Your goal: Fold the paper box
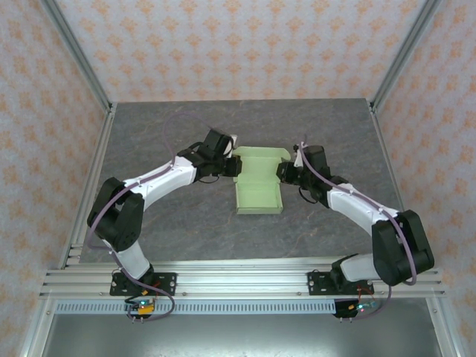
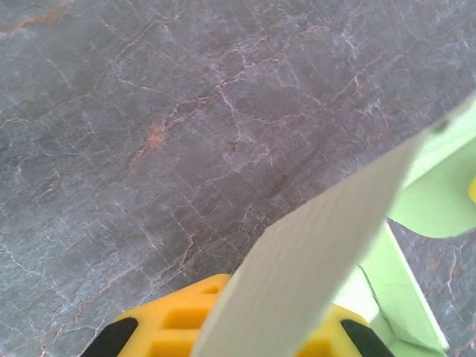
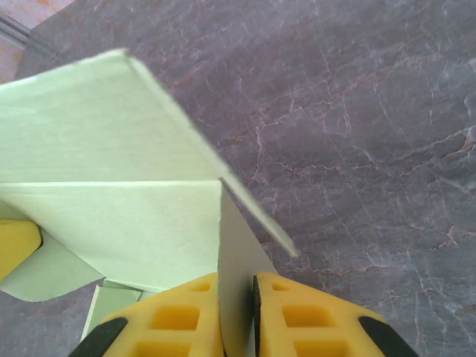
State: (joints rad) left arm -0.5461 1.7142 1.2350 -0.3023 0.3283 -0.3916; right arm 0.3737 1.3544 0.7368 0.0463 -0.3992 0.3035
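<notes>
The paper box (image 1: 258,182) is pale green card, partly folded, lying mid-table between both arms. My left gripper (image 1: 233,165) is at its left side flap. In the left wrist view that flap (image 2: 320,245) rises between the yellow fingers (image 2: 175,320), so the left gripper (image 2: 256,309) is shut on it. My right gripper (image 1: 285,172) is at the box's right side. In the right wrist view its yellow fingers (image 3: 167,316) pinch an upright card flap (image 3: 236,260), and the right gripper (image 3: 238,294) is shut on it. The box's panels (image 3: 111,216) spread away to the left.
The grey marbled tabletop (image 1: 186,230) surrounds the box. Aluminium posts (image 1: 78,52) and patterned walls enclose the back and sides. A metal rail (image 1: 238,279) carrying both arm bases runs along the near edge.
</notes>
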